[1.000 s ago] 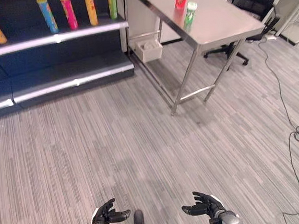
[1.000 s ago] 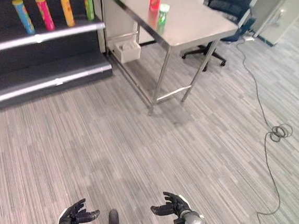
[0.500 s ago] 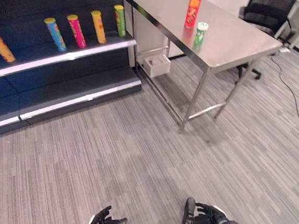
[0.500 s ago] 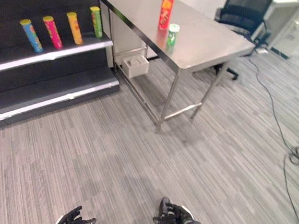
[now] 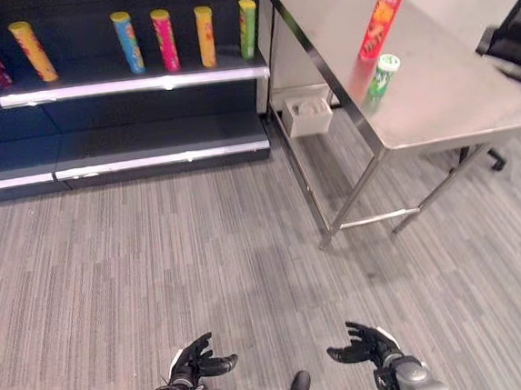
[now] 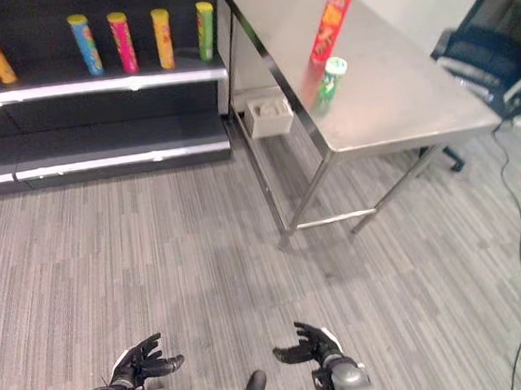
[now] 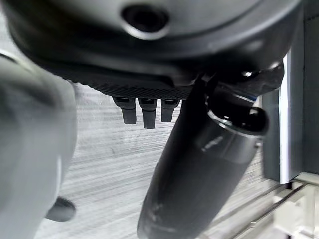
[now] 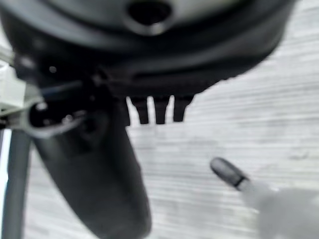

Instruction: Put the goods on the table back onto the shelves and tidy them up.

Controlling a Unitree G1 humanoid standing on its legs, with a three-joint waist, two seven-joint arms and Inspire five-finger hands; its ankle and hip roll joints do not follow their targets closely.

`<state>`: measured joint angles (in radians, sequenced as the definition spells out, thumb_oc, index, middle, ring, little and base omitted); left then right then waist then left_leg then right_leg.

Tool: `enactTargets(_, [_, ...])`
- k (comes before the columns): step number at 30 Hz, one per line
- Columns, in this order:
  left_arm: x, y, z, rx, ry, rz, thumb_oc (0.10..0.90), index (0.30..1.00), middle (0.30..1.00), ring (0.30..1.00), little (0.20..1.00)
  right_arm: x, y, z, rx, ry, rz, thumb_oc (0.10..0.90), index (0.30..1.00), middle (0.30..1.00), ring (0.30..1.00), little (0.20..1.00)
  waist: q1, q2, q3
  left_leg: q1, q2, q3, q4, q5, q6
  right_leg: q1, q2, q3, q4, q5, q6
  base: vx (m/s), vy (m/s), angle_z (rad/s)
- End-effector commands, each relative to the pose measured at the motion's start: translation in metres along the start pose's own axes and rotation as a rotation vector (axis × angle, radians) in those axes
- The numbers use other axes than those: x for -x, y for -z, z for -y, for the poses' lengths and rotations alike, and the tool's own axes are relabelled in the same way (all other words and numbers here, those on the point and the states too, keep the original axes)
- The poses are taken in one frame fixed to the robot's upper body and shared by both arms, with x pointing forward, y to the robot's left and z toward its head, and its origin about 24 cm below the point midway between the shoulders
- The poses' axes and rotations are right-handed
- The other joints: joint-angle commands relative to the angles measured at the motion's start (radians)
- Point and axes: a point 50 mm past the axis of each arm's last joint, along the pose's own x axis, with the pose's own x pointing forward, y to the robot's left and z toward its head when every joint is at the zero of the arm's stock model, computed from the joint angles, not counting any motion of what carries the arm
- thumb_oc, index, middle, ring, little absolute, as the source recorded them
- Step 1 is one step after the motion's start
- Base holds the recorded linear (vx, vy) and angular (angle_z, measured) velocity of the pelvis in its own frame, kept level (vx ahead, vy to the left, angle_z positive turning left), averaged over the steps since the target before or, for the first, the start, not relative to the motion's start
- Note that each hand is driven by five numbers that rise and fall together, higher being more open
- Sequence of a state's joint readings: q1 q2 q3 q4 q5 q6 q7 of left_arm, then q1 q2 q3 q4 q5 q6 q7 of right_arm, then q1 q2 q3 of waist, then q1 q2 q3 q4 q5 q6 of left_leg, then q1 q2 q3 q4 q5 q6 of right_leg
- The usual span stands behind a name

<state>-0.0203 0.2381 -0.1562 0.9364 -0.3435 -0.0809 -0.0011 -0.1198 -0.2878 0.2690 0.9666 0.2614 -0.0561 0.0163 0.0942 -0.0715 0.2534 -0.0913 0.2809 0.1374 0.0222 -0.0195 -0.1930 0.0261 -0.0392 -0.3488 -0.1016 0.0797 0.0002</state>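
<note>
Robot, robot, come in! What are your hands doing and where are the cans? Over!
Left hand and right hand open, empty, low over floor. Red can and green can on table. Path looks clear.

tall red can (image 5: 383, 14) and short green can (image 5: 381, 76) sit on the steel table (image 5: 471, 94), more cans (image 5: 167, 40) lined up on the shelf (image 5: 132, 86)

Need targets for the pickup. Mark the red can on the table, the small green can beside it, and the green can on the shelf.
red can (image 5: 384, 15), left eye view, middle of its side.
small green can (image 5: 382, 74), left eye view, its side below the lid.
green can on the shelf (image 6: 205, 31), right eye view, middle of its side.
</note>
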Motion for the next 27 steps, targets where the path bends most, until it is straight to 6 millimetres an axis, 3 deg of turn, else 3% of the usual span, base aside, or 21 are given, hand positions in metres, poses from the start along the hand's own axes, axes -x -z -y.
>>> enactTargets(1, [0.000, -0.012, -0.007, -0.037, -0.020, 0.070, 0.800, 0.900, 0.900, 0.900, 0.900, 0.003, -0.010, 0.007, -0.003, 0.014, 0.082, 0.800, 0.900, 0.900, 0.900, 0.900, 0.027, 0.032, -0.034, -0.070, -0.015, -0.101, -0.109, 0.204, 0.025, 0.085, -0.046, -0.039, 0.014, -0.134, 0.120, 0.26, 0.196, -0.31])
enactTargets(3, [0.000, -0.012, -0.008, -0.033, -0.020, 0.069, 0.800, 0.900, 0.900, 0.900, 0.900, 0.004, -0.009, 0.010, -0.015, 0.026, 0.083, 0.800, 0.900, 0.900, 0.900, 0.900, 0.019, 0.041, -0.030, -0.114, 0.000, -0.051, -0.109, 0.221, 0.010, 0.111, -0.049, -0.038, 0.014, -0.149, 0.120, 0.20, 0.183, -0.35])
enactTargets(8, [0.000, -0.012, -0.008, -0.033, -0.020, 0.069, 0.800, 0.900, 0.900, 0.900, 0.900, 0.004, -0.009, 0.010, -0.015, 0.026, 0.083, 0.800, 0.900, 0.900, 0.900, 0.900, 0.020, 0.041, -0.029, -0.114, 0.000, -0.051, -0.109, 0.221, 0.010, 0.111, -0.049, -0.037, 0.014, -0.149, 0.120, 0.07, 0.074, -0.07])
enactTargets(9, [0.001, -0.009, -0.011, -0.046, -0.024, 0.059, 0.800, 0.900, 0.900, 0.900, 0.900, 0.005, -0.006, 0.008, -0.032, 0.026, 0.075, 0.800, 0.900, 0.900, 0.900, 0.900, 0.022, 0.046, -0.035, -0.099, -0.008, -0.014, -0.109, 0.238, 0.017, 0.147, -0.060, -0.021, 0.014, -0.154, 0.134, 0.36, 0.431, 0.06])
enactTargets(11, [0.002, -0.006, -0.012, -0.064, -0.024, 0.046, 0.800, 0.900, 0.900, 0.900, 0.900, 0.005, -0.003, 0.007, -0.032, 0.021, 0.063, 0.800, 0.900, 0.900, 0.900, 0.900, 0.026, 0.044, -0.043, -0.083, -0.021, -0.013, -0.109, 0.234, 0.029, 0.158, -0.075, -0.011, 0.014, -0.150, 0.144, 0.38, 0.481, -0.17])
enactTargets(12, [0.003, -0.002, -0.018, -0.097, -0.028, 0.026, 0.800, 0.900, 0.900, 0.900, 0.900, 0.007, 0.005, 0.002, -0.059, 0.011, 0.042, 0.800, 0.900, 0.900, 0.900, 0.900, 0.015, 0.021, -0.057, -0.041, -0.062, 0.022, -0.101, 0.198, 0.070, 0.175, -0.146, 0.013, 0.059, -0.120, 0.177, 0.30, 0.404, -0.49])
enactTargets(16, [0.003, -0.002, -0.018, -0.098, -0.028, 0.026, 0.800, 0.900, 0.900, 0.900, 0.900, 0.007, 0.005, 0.002, -0.060, 0.011, 0.041, 0.800, 0.900, 0.900, 0.900, 0.900, 0.017, 0.020, -0.057, -0.040, -0.064, 0.024, -0.101, 0.197, 0.071, 0.174, -0.149, 0.015, 0.061, -0.121, 0.178, 0.11, 0.179, -0.31])
enactTargets(17, [0.003, -0.006, -0.025, -0.123, -0.038, 0.033, 0.800, 0.900, 0.900, 0.900, 0.900, 0.007, 0.010, 0.001, -0.076, 0.014, 0.021, 0.800, 0.900, 0.900, 0.900, 0.900, 0.013, 0.009, -0.056, -0.015, -0.110, 0.045, -0.084, 0.149, 0.114, 0.127, -0.215, 0.045, 0.174, -0.073, 0.200, 0.28, 0.844, -0.11])
enactTargets(18, [0.005, -0.005, -0.031, -0.143, -0.039, 0.030, 0.800, 0.900, 0.900, 0.900, 0.900, 0.008, 0.012, 0.004, -0.067, 0.020, 0.015, 0.800, 0.900, 0.900, 0.900, 0.900, 0.011, 0.017, -0.048, 0.045, -0.189, 0.072, -0.094, 0.098, 0.178, 0.025, -0.327, 0.025, 0.412, 0.106, 0.214, 0.80, 1.595, -0.48])
enactTargets(19, [0.012, 0.006, -0.038, -0.136, -0.040, 0.001, 0.800, 0.900, 0.900, 0.900, 0.900, 0.011, 0.013, 0.010, -0.087, 0.028, 0.028, 0.800, 0.900, 0.900, 0.900, 0.900, -0.066, 0.071, -0.008, 0.171, -0.260, 0.017, -0.109, 0.027, 0.233, -0.164, -0.179, 0.083, 0.659, 0.004, 0.184, 0.68, 1.287, -0.61])
enactTargets(20, [0.012, 0.006, -0.038, -0.136, -0.040, 0.001, 0.800, 0.900, 0.900, 0.900, 0.900, 0.011, 0.013, 0.011, -0.087, 0.028, 0.028, 0.800, 0.900, 0.900, 0.900, 0.900, -0.067, 0.073, -0.009, 0.170, -0.257, 0.016, -0.109, 0.028, 0.232, -0.162, -0.177, 0.080, 0.655, 0.007, 0.183, 0.65, 0.798, -0.45])
enactTargets(21, [0.012, 0.010, -0.038, -0.131, -0.041, -0.016, 0.800, 0.900, 0.900, 0.900, 0.900, 0.012, 0.015, 0.013, -0.089, 0.037, 0.021, 0.800, 0.900, 0.900, 0.900, 0.900, -0.065, 0.063, -0.010, 0.184, -0.274, 0.001, -0.109, 0.015, 0.231, -0.155, -0.165, 0.051, 0.532, -0.014, 0.171, 0.13, 0.044, 0.44])
enactTargets(22, [0.012, 0.010, -0.038, -0.131, -0.041, -0.016, 0.800, 0.900, 0.900, 0.900, 0.900, 0.012, 0.015, 0.013, -0.089, 0.038, 0.022, 0.800, 0.900, 0.900, 0.900, 0.900, -0.067, 0.064, -0.007, 0.187, -0.272, -0.001, -0.109, 0.015, 0.230, -0.149, -0.163, 0.049, 0.528, -0.013, 0.170, 0.21, 0.044, 0.82])
enactTargets(23, [0.011, 0.011, -0.037, -0.129, -0.041, -0.017, 0.800, 0.900, 0.900, 0.900, 0.900, 0.011, 0.014, 0.014, -0.088, 0.041, 0.024, 0.800, 0.900, 0.900, 0.900, 0.900, -0.063, 0.051, -0.004, 0.196, -0.286, -0.016, -0.109, 0.006, 0.230, -0.155, -0.147, 0.050, 0.403, -0.013, 0.164, 0.15, 0.002, 0.61])
enactTargets(25, [0.011, 0.010, -0.035, -0.120, -0.035, -0.010, 0.800, 0.900, 0.900, 0.900, 0.900, 0.010, 0.010, 0.014, -0.073, 0.038, 0.032, 0.800, 0.900, 0.900, 0.900, 0.900, -0.064, 0.036, -0.004, 0.209, -0.301, -0.030, -0.109, -0.007, 0.225, -0.178, -0.125, 0.048, 0.245, 0.023, 0.172, 0.22, 0.023, 0.00])
enactTargets(27, [0.011, 0.009, -0.032, -0.130, -0.021, -0.003, 0.800, 0.900, 0.900, 0.900, 0.900, 0.009, 0.008, 0.012, -0.049, 0.030, 0.034, 0.800, 0.900, 0.900, 0.900, 0.900, -0.064, 0.012, -0.003, 0.242, -0.318, -0.031, -0.109, -0.036, 0.219, -0.186, -0.113, 0.009, 0.066, 0.112, 0.202, 0.31, 0.049, 0.09])
